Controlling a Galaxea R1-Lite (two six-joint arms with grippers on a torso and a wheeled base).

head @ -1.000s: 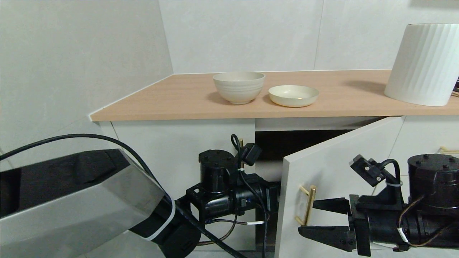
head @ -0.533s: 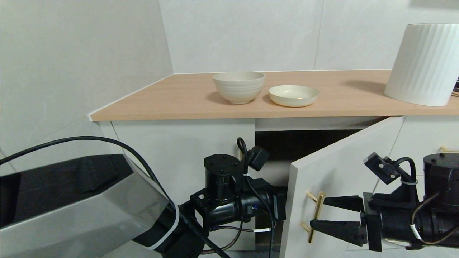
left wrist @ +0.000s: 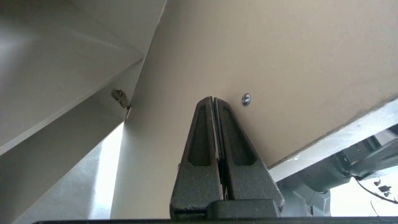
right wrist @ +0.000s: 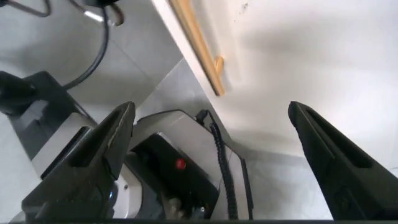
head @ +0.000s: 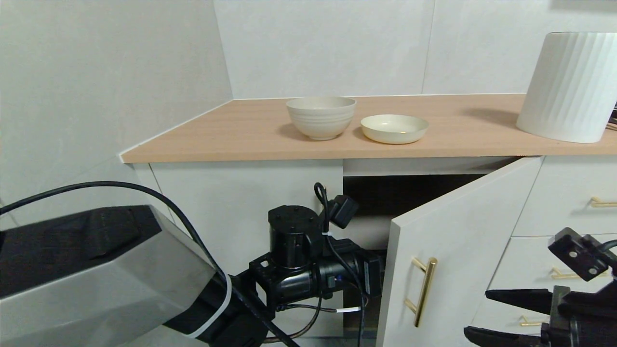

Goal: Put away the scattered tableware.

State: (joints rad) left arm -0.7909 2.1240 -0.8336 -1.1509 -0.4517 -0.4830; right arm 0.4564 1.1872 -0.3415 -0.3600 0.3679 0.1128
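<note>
Tableware waits on the countertop (head: pixel 217 140): a bowl (head: pixel 321 117) left of a shallow dish (head: pixel 394 128), above a half-open cabinet door (head: pixel 448 241). The left gripper (left wrist: pixel 212 102), fingers pressed together, sits behind the door, while the right gripper (head: pixel 477 313) gapes wide. A steady push fully open seems best.

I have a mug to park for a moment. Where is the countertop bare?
The countertop is bare from the left wall to the bowl, and again between the shallow dish and the white ribbed container. Bowl and dish stand close together, leaving only a narrow gap.
</note>
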